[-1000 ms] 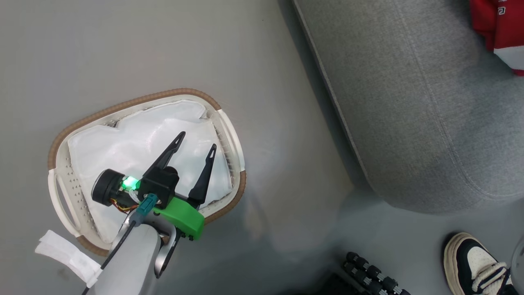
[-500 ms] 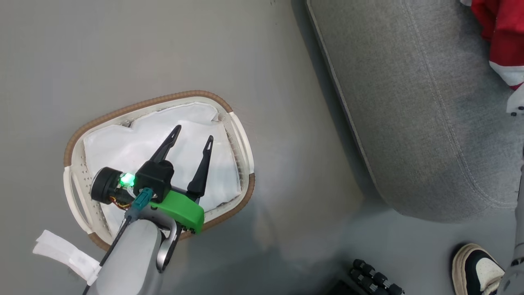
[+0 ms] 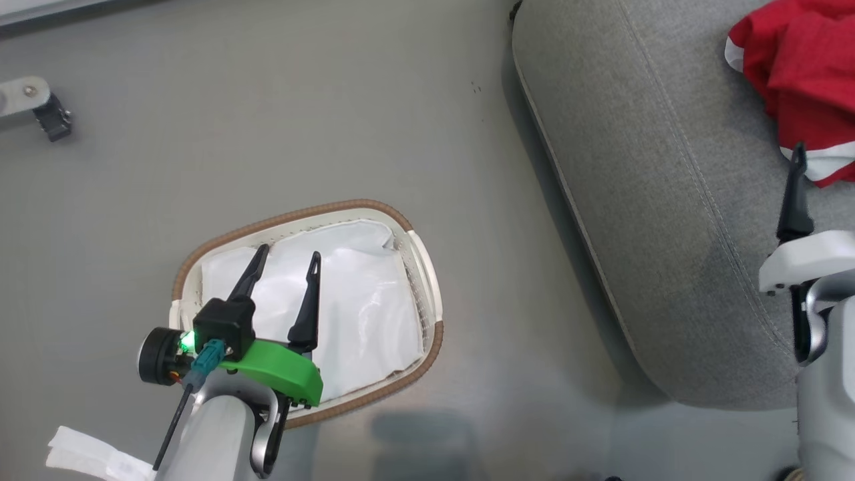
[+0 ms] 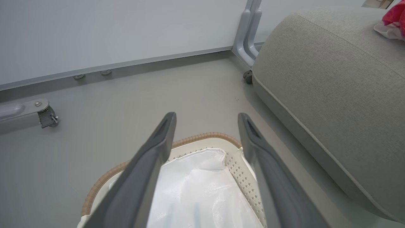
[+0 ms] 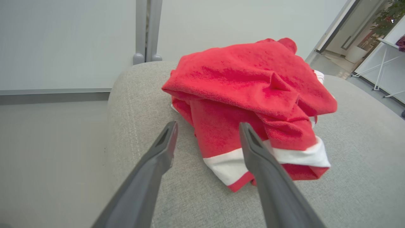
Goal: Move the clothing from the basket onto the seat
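Your left gripper (image 3: 288, 252) hung spread above basket (image 3: 431, 294), white sheet (image 3: 361, 307) inside. Your right gripper (image 5: 208, 125) spread, empty, near clothing (image 5: 253, 82) heaped on seat (image 3: 634, 167).

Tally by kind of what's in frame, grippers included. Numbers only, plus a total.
red clothing pile: 1 (garments in it can't be told apart)
basket: 1
white sheet, inside it: 1
grey seat: 1
grippers: 2, left gripper and right gripper, both open
Total: 6
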Robot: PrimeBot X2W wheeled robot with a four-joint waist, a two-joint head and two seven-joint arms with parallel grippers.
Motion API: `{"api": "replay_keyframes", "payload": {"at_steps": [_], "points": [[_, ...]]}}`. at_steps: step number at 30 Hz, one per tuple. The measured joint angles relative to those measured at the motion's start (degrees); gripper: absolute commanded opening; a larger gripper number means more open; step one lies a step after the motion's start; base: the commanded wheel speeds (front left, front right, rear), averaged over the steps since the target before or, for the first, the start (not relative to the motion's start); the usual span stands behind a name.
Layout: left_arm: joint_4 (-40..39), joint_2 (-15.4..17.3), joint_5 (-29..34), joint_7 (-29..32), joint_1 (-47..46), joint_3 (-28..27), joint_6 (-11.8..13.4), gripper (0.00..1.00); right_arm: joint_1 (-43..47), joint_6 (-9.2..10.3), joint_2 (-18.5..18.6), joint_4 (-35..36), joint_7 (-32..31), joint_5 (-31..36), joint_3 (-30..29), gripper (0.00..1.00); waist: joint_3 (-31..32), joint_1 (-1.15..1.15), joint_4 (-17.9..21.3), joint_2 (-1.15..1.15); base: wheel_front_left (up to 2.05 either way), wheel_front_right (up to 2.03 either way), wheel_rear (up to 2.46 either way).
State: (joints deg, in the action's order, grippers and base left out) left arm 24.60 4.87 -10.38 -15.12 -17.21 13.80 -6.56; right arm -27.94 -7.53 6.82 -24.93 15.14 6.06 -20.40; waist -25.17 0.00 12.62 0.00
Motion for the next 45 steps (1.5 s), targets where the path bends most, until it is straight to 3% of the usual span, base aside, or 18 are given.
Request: {"api": "replay_keyframes", "payload": {"at_steps": [12,25,45], "points": [[0.11,-1.47,0.85,0.0,2.98,-8.21,1.07,1.0,4.47,0.0,-3.78,1.98,-0.01,-4.15,11.14,1.0,6.91,0.0,-6.39,0.0,0.0,0.0,0.0],[0.38,-1.92,1.03,0.0,5.87,-13.32,2.26,1.0,6.55,0.0,-4.03,0.43,-0.01,-11.38,22.75,1.0,12.24,0.0,-12.32,0.0,0.0,0.0,0.0],[-2.0,-1.98,-3.43,0.0,15.41,-13.17,1.47,1.0,16.52,0.0,-4.01,-0.16,0.0,-12.18,23.52,1.0,21.13,-0.01,-13.74,0.0,0.0,0.0,0.0]]}}
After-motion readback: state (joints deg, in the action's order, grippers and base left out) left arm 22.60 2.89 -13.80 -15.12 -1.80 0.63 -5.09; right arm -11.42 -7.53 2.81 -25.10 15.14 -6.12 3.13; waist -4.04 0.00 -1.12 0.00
